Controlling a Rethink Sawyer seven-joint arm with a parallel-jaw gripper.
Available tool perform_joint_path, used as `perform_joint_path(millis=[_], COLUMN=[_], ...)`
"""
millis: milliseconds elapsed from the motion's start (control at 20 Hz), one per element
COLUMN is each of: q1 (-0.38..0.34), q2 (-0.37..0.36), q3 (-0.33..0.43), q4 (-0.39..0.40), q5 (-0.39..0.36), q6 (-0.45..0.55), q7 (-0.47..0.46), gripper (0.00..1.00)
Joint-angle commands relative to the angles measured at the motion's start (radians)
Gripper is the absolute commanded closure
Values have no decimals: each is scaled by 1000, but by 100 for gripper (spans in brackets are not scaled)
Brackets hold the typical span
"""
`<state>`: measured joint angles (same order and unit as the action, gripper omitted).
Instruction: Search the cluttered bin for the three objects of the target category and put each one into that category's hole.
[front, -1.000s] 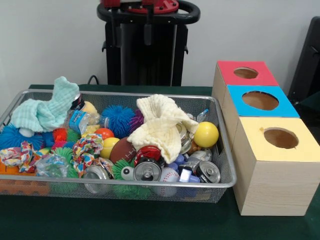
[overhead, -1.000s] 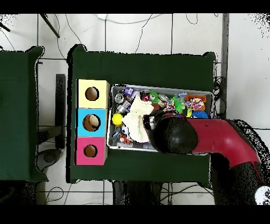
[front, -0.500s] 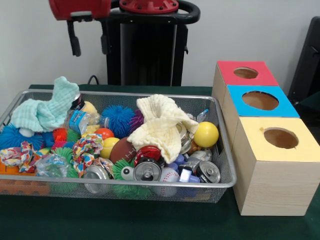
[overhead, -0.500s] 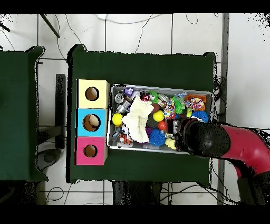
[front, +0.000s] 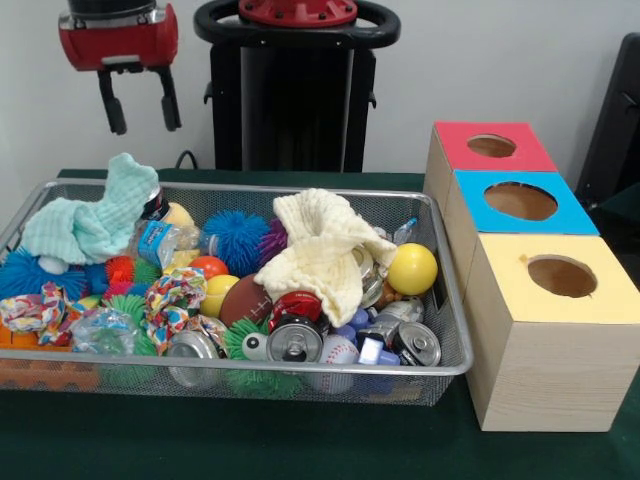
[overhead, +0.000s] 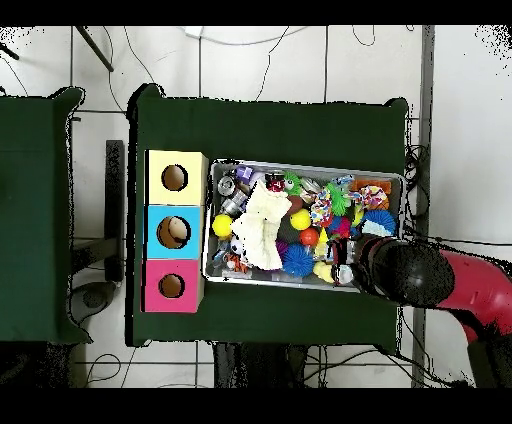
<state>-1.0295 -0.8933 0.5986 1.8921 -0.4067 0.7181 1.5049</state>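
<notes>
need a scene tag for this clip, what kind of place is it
Probably a robotics lab set up for sorting trials: a green-covered table holds a wire mesh bin of mixed clutter beside three wooden boxes with holes, while cables trail over the tiled floor.

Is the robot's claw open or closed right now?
Open: the gripper hangs empty above the wire mesh bin, its two black fingers apart with wall showing between them.

**Green table, bin and three boxes**

The dark green table (front: 300, 450) carries the wire-mesh bin (front: 440, 365) and, just beside it, a row of three wooden boxes: yellow-topped (front: 545, 350), blue-topped (front: 480, 225), red-topped (front: 445, 150).
</notes>
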Motion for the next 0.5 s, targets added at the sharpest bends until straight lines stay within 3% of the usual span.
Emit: perform_joint_path(millis=[50,500], q1=[-22,-80], q2=[113,207], q3=[34,34], q4=[34,21], q5=[-136,-215], q6=[-139,-157], q7=[-124,-148], gripper=[0,0])
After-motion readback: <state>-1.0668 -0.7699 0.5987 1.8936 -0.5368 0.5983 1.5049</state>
